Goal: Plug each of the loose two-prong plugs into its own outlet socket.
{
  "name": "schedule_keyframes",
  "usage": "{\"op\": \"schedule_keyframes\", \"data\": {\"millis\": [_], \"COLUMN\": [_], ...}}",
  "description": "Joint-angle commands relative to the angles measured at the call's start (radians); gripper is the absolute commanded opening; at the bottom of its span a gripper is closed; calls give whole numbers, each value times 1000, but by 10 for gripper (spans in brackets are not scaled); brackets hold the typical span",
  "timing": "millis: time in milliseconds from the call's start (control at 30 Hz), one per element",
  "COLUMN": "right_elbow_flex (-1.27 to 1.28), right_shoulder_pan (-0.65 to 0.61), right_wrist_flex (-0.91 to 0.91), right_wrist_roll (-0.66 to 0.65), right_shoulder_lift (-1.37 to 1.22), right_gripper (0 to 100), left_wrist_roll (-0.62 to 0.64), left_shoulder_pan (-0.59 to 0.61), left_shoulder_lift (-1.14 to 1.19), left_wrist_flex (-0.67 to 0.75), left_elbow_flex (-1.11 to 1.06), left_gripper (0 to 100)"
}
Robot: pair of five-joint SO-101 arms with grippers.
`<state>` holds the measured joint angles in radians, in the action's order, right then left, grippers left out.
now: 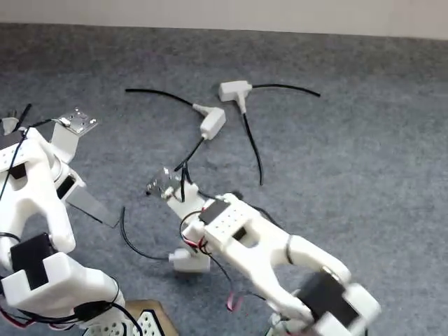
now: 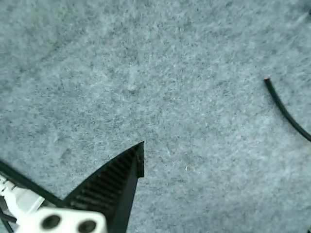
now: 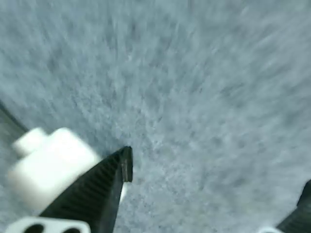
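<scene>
A white outlet socket with a black cable (image 1: 133, 245) lies on the grey carpet beside the right arm (image 1: 245, 241). In the right wrist view this socket (image 3: 48, 167) sits just outside one black finger (image 3: 104, 187). My right gripper (image 3: 216, 170) is open with bare carpet between the fingers. My left gripper (image 1: 105, 217) hovers over carpet at the left, open and holding nothing. Its black finger (image 2: 114, 187) points toward a loose cable end (image 2: 267, 80). Farther back lie two white connector blocks (image 1: 213, 122) (image 1: 234, 89), each with black cables running off.
Grey carpet (image 1: 364, 161) covers the whole table, with open room at the right and the far left. Thin black cables (image 1: 253, 150) trail across the middle. The left arm's base (image 1: 63, 287) stands at the near left corner.
</scene>
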<state>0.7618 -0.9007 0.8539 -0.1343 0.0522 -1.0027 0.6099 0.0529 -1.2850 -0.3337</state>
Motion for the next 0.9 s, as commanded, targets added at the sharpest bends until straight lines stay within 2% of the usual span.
{"op": "schedule_keyframes", "data": {"millis": [0, 200, 300, 400, 533, 700, 867], "right_elbow_flex": [-71, -202, -225, -179, -128, -176, -213], "right_shoulder_pan": [5, 22, 15, -44, -36, -5, -142], "right_wrist_flex": [65, 194, 300, 369, 387, 513, 604], "right_wrist_roll": [6, 12, 29, 74, 38, 17, -110], "right_shoulder_lift": [-93, -133, -18, 150, 318, 326, 338], "right_gripper": [493, 493, 493, 493, 493, 493, 493], "left_wrist_roll": [-9, -9, -29, -75, -74, -74, -74], "left_shoulder_pan": [10, 30, 58, 88, 99, 96, 85], "left_shoulder_lift": [-50, -50, -50, -50, -41, -39, -39], "left_wrist_flex": [8, 8, 12, 8, 8, 12, 11], "left_elbow_flex": [16, 15, 19, 38, 53, 48, 48], "left_gripper": [675, 675, 675, 675, 675, 675, 675]}}
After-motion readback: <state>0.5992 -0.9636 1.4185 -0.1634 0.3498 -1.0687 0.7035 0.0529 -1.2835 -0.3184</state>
